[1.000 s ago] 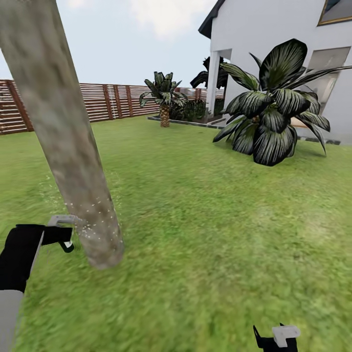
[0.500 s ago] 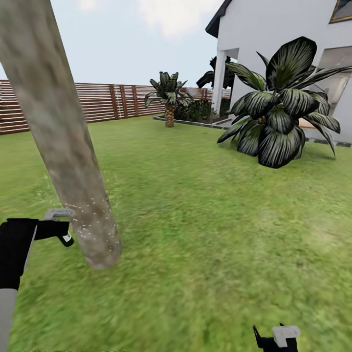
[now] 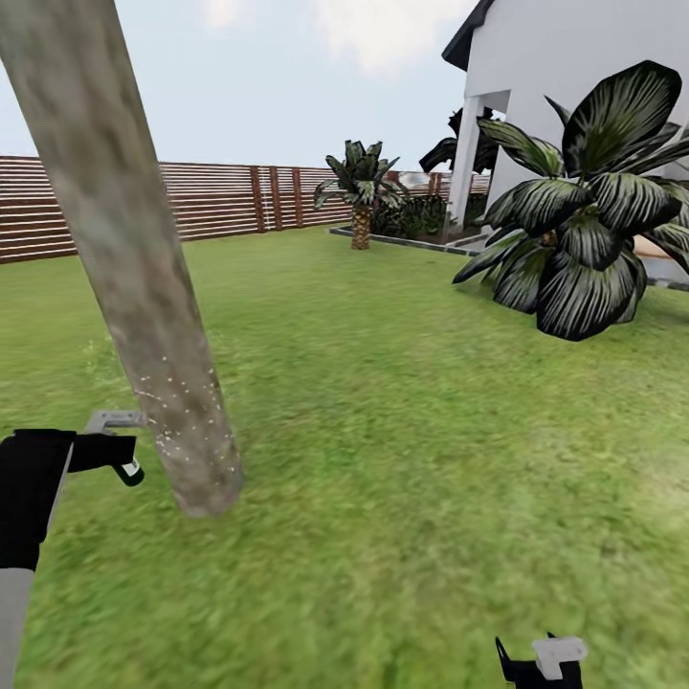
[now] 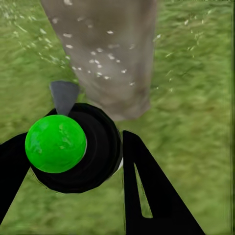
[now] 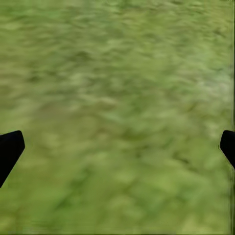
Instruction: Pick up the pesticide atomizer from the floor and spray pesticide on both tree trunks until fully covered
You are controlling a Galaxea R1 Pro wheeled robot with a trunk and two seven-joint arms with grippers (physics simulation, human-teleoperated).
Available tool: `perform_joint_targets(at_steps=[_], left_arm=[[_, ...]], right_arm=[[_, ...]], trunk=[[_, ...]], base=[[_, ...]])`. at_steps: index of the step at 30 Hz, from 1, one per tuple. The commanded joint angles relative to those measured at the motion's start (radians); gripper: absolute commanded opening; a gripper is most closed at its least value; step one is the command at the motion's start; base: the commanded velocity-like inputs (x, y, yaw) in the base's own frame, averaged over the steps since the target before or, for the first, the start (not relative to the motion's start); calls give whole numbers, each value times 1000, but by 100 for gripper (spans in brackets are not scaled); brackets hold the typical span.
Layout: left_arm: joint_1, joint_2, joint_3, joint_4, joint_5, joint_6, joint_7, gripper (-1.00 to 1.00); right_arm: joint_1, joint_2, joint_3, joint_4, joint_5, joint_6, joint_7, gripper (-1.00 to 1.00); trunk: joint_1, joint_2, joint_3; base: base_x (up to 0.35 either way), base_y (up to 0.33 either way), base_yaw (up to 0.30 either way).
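- The left gripper (image 3: pixel 120 459) sits low at the left of the head view, just beside the base of a tree trunk (image 3: pixel 144 287); its black fingers (image 4: pixel 147 191) are clamped either side of the pesticide atomizer (image 4: pixel 73 147), which in the left wrist view shows a round black body, a bright green ball on top and a pale grey nozzle pointing toward the trunk
- In the head view the pesticide atomizer shows as a small dark green part with a white patch at the gripper's tip, near the bark but apart from it
- The tree trunk is thick, blotchy beige-grey and leans to the left as it rises; it stands on the grass floor (image 3: pixel 411 459)
- Whitish speckles of pesticide (image 3: pixel 182 411) dot the lower part of the trunk and drift over the grass around it
- The right gripper (image 3: pixel 541 665) is at the bottom edge of the head view; in the right wrist view its two black fingertips (image 5: pixel 10 149) stand far apart over bare grass, holding nothing
- Farther off stand a brown slat fence (image 3: pixel 211 196), a dark-leaved plant (image 3: pixel 584 249), a small palm (image 3: pixel 361 191) and a white house (image 3: pixel 565 67)
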Motion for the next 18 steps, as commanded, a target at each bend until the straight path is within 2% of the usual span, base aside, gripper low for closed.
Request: perform_joint_targets(at_steps=[1,15,18], left_arm=[[0,0,-1,0,0,0,0,-100],[3,2,1,1,-4,0,3,-100],[4,0,-4,3,-4,0,3,-100]], right_arm=[[0,0,0,0,0,0,0,100],[0,0,1,0,0,0,0,100],[0,0,1,1,0,0,0,100]], trunk=[[0,0,0],[0,0,0],[0,0,0]], base=[[158,-263,10],[187,-237,3],[25,-262,192]])
